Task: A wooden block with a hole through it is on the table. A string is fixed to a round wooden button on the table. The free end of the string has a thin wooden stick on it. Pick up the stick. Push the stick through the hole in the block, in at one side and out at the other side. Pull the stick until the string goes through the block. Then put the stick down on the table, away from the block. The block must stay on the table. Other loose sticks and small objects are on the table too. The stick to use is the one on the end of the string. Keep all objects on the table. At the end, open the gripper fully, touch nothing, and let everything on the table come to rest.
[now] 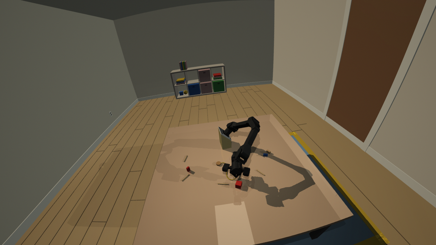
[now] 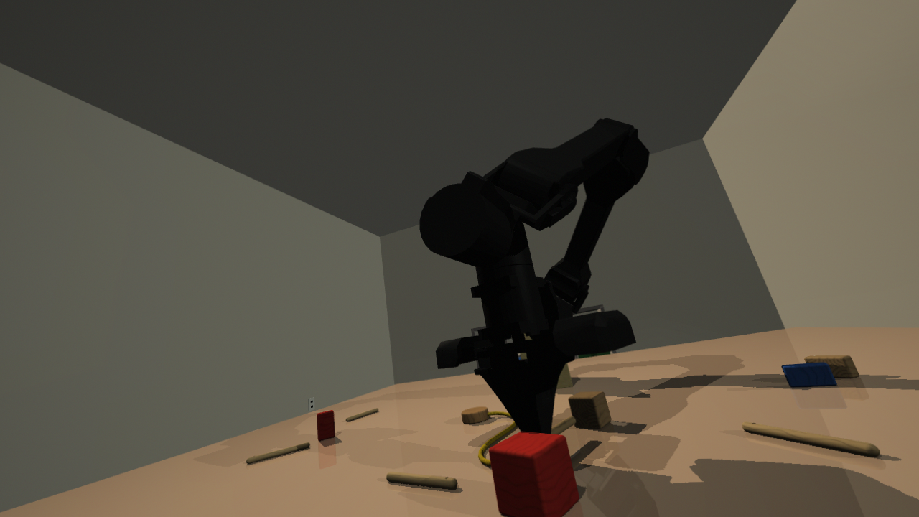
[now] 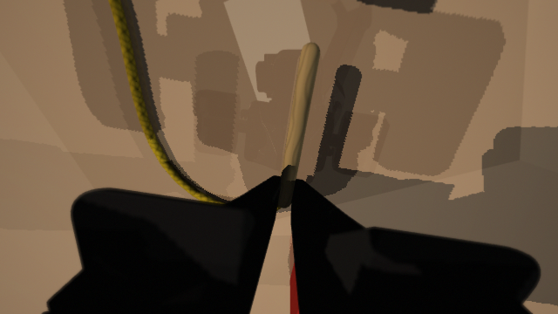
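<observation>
Seen from the top view's side, with the cube [image 1: 238, 184] [image 2: 533, 475] [image 3: 294, 292] on the table [image 1: 183, 213] [image 2: 192, 492] [image 3: 35, 187] as landmark: a loose stick [image 1: 223, 183] [image 2: 422, 480] lies just left; the button [image 1: 218, 163] [image 2: 475, 415], behind-left; an upright block [image 1: 188, 168] [image 2: 325, 424], well left; another stick [image 1: 260, 172] [image 2: 810, 439], behind-right.

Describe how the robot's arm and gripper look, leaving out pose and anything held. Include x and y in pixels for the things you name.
The arm [image 1: 251, 136] [image 2: 594, 221] is plain matte black, with chunky angular links and rounded joint housings. The black gripper [image 1: 235, 176] [image 2: 536, 431] [image 3: 286, 186] has tapering, wedge-like fingers. No markings or cables stand out.
</observation>
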`<state>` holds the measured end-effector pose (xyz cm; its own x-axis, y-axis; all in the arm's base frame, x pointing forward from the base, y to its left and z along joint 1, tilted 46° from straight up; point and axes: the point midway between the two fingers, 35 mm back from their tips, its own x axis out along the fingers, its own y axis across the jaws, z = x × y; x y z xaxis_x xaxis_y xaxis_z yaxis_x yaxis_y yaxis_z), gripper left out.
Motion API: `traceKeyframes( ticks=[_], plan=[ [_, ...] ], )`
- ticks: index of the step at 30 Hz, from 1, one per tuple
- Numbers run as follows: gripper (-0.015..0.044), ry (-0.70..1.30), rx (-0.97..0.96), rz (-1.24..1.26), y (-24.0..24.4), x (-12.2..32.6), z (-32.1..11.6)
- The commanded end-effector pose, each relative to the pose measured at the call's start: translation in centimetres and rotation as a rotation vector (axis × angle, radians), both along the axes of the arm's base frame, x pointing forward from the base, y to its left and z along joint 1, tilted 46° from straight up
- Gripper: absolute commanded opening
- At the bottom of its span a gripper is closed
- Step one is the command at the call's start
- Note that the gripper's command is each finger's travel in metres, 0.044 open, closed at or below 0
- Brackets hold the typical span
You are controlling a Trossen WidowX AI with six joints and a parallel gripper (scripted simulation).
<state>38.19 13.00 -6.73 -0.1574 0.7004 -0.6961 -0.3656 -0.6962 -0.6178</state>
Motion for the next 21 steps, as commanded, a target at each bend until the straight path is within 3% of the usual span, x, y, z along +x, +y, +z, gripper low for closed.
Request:
traceKeyframes(
  ticks=[1,21],
  plan=[
    [0.0,0.006,0.002,-0.003,0.1,-0.6,0.1],
    [0.0,0.007,0.002,-0.003,0.4,-2.9,0.8]
  ],
)
